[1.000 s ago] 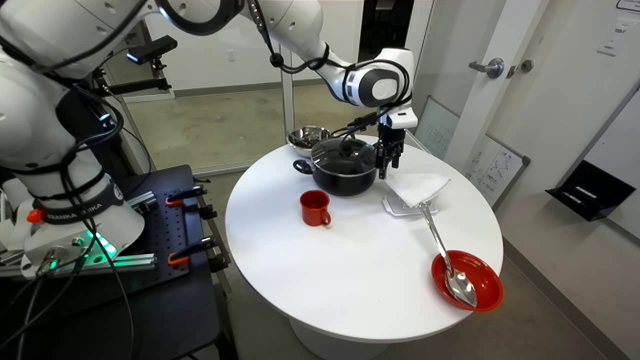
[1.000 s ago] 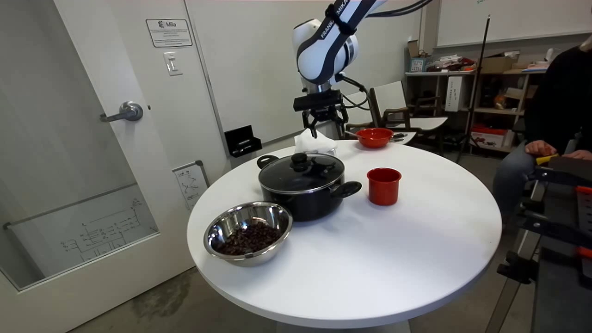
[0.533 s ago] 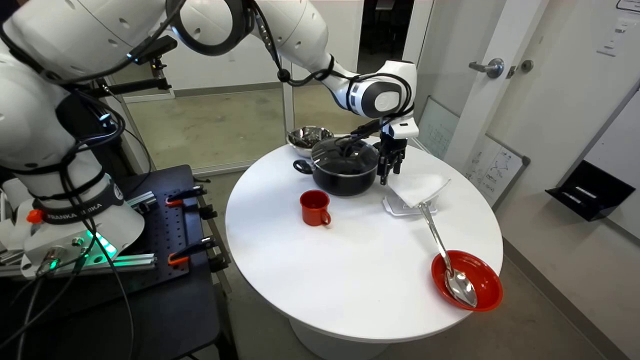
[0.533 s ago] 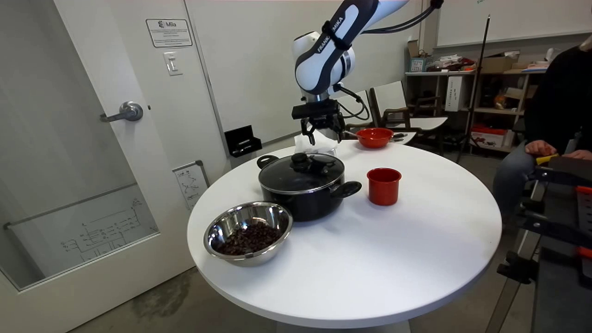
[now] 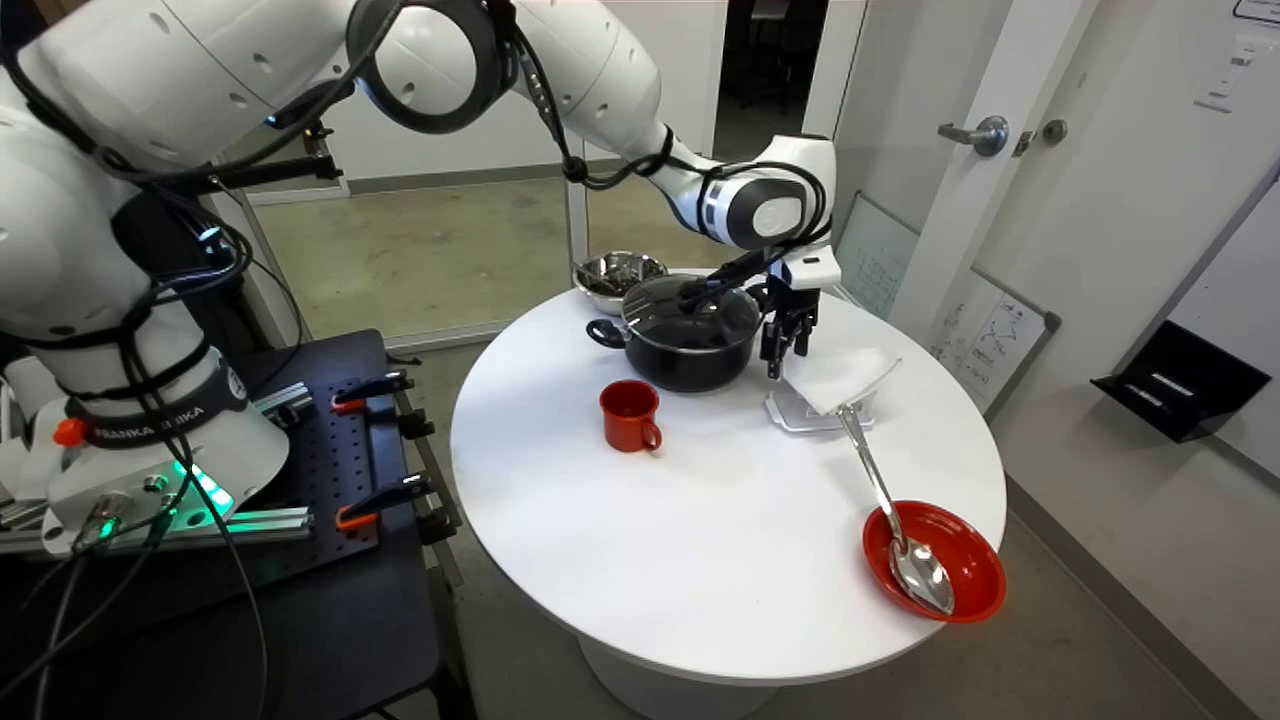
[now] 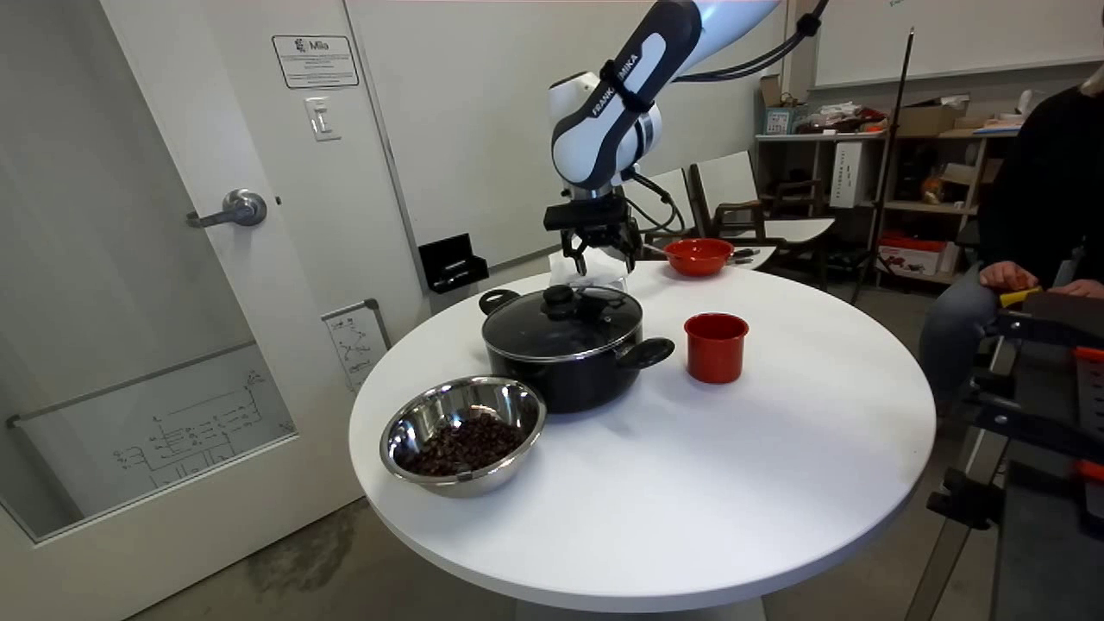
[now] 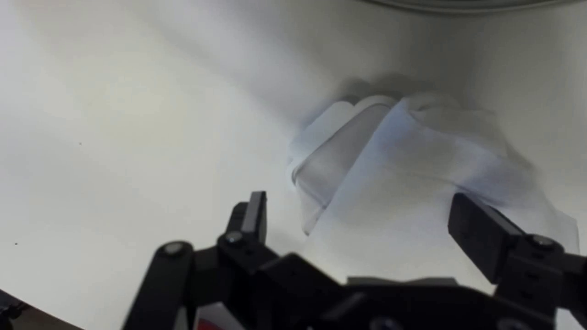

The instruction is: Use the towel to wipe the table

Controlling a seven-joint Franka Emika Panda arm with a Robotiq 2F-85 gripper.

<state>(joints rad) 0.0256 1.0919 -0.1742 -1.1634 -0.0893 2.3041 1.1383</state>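
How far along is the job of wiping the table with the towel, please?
Done: the gripper is positioned partly over the towel, jaws open.
In hand: apparently the pickup, though nothing is gripped and the towel lies draped over a clear container.
Left: gripping the towel, lifting it off that container and wiping the table.

In an exterior view, with the pot [image 5: 690,370] as clock centre, the steel bowl [image 5: 605,303] of beans [image 6: 466,444] stands just beside it at ten o'clock, the mug [image 5: 630,418] near at seven, a container [image 5: 792,414] near at four. Well apart, between four and five, the red bowl [image 5: 973,565] holds a spoon [image 5: 925,577], its handle [image 5: 874,475] toward eleven.
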